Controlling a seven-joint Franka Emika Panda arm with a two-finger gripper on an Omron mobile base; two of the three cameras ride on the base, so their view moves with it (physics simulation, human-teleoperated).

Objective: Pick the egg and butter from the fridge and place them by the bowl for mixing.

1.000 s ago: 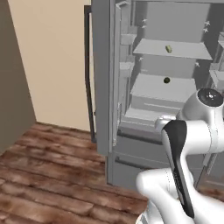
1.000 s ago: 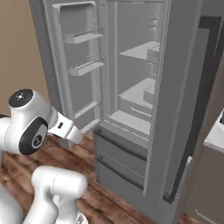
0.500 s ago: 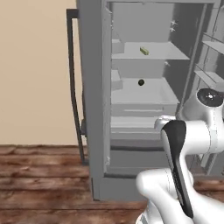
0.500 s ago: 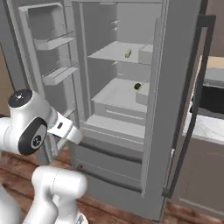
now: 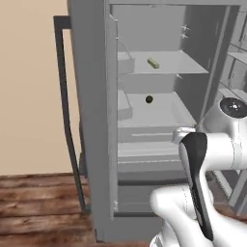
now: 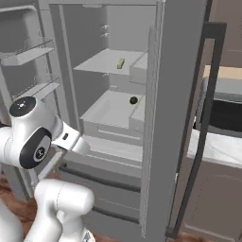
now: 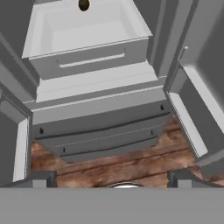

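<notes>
- I see one fridge, its doors open, straight ahead of my gripper, whose fingers stand wide apart and hold nothing.
- One butter stick lies on the upper shelf, above and beyond the gripper.
- One dark ball sits on the shelf below it.

Shut fridge drawers, dark ball above

The fridge looks like smooth, matt grey plastic or painted metal; the floor is worn, streaky brown wood planks; the arm is glossy white.
</notes>
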